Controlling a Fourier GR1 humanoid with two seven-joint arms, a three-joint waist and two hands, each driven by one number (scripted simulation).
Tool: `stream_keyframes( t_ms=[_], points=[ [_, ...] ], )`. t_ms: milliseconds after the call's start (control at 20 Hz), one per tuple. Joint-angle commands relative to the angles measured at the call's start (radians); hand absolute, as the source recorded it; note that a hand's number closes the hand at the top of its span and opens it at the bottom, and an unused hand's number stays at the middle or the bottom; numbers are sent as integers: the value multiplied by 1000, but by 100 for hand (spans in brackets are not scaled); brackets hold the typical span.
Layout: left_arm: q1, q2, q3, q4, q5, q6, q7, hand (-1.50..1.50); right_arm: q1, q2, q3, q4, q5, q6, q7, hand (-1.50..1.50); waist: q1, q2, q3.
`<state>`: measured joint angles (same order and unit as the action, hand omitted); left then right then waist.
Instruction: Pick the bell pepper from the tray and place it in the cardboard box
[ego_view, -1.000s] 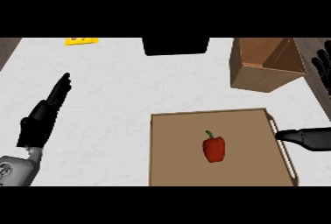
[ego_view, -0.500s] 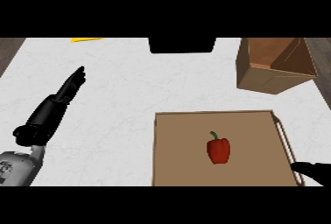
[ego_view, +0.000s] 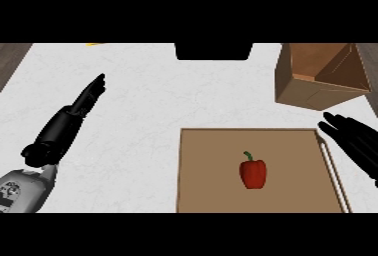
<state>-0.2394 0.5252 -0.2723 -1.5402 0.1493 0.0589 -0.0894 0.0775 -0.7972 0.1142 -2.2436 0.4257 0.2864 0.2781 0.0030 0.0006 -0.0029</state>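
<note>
A red bell pepper (ego_view: 253, 171) with a green stem lies near the middle of the brown tray (ego_view: 207, 190) at the lower centre-right. The open cardboard box (ego_view: 320, 75) stands at the upper right, beyond the tray. My right hand (ego_view: 356, 141) shows at the right edge, fingers straight, just past the tray's right rim and apart from the pepper. My left hand (ego_view: 74, 115) rests open at the left, fingers pointing up and away, holding nothing.
A black object (ego_view: 214, 51) sits at the counter's far edge, top centre. A small yellow item (ego_view: 94, 44) peeks in at the top left. The white counter (ego_view: 148, 100) spreads between my left hand and the tray.
The view has shifted, so box and tray sit lower in the picture. My right hand, half a second ago at the lower right corner, now reaches higher beside the tray's right rim.
</note>
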Motion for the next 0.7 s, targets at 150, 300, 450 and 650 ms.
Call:
stream_keyframes(
  t_ms=[150, 300, 450, 650],
  points=[
    [-8, -41, -21, 16, -36, -1, -11, 0, -155, 6, 267, -110, 93, 225, 379, -150, 19, 1, -1],
    [-23, -21, 19, 48, -11, -48, -26, 0, -260, 100, 397, -52, 141, 286, 519, -150, 23, 3, -1],
    [-8, -20, 31, 36, -13, -57, -28, 0, -305, 216, 503, -33, 154, 350, 689, -150, 17, 0, 0],
    [16, -30, 34, -14, -20, -55, 13, 0, -412, 386, 552, 67, 129, 414, 833, -150, 17, -2, 0]
  ],
)
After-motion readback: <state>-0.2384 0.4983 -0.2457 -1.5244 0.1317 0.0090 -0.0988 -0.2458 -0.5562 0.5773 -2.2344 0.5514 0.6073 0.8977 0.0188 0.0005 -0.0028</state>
